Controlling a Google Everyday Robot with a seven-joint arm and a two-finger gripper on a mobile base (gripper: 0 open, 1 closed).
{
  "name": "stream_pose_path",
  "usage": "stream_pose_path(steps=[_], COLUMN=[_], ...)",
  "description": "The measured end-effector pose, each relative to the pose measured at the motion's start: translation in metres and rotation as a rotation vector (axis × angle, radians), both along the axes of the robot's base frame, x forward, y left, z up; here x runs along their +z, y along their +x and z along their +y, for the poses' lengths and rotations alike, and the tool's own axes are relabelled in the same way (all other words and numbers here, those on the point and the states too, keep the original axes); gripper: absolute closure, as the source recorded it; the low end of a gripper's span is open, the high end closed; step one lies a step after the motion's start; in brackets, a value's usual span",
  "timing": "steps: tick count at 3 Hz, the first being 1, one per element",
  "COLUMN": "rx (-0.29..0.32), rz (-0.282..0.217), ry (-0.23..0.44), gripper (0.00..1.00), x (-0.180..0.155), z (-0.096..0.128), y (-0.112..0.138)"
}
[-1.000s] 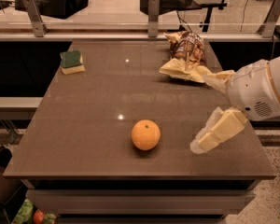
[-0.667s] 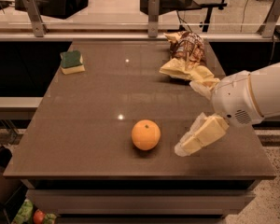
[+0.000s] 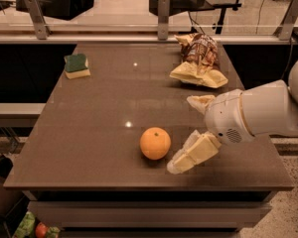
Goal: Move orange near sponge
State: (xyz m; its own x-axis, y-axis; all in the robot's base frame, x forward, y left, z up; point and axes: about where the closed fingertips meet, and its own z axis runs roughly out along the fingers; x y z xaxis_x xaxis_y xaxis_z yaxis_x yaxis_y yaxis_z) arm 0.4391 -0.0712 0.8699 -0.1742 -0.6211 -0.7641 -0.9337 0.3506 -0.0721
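Your gripper [image 3: 180, 134] stood spread wide and held nothing, just right of the round, smooth orange fruit [image 3: 155, 143]. Its lower finger [image 3: 191, 155] lay low over the tabletop beside the fruit, not quite touching as far as could be seen. The upper finger [image 3: 201, 103] sat further back, toward the bag.

The orange rested near the front edge of the flat brown table [image 3: 99, 133], stem dot up. The small rectangular sponge [image 3: 76, 66], dark green on top with a pale yellow foam base, lay well apart at the far left corner. A crinkled yellow-and-brown snack bag [image 3: 198, 58] lay at the far right, behind the white arm [image 3: 258, 115].

My read: you were on the approach, grasp not yet made. To do it well, you needed to:
- centre the jaws on the fruit's widest part, one finger on each side
- come in level, since a round fruit rolls if one finger nudges it first
- close gently, then lift clear before carrying it across
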Motion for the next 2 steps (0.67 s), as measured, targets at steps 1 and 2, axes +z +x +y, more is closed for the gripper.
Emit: stream_pose_path(steps=[1,2], rx=[0.017,0.035], rz=[0.012,0.019], ry=[-0.059,-0.108], gripper=[0.0,0.0], x=[-0.007,-0.01], z=[0.018,0.029], y=[-0.004,-0.007])
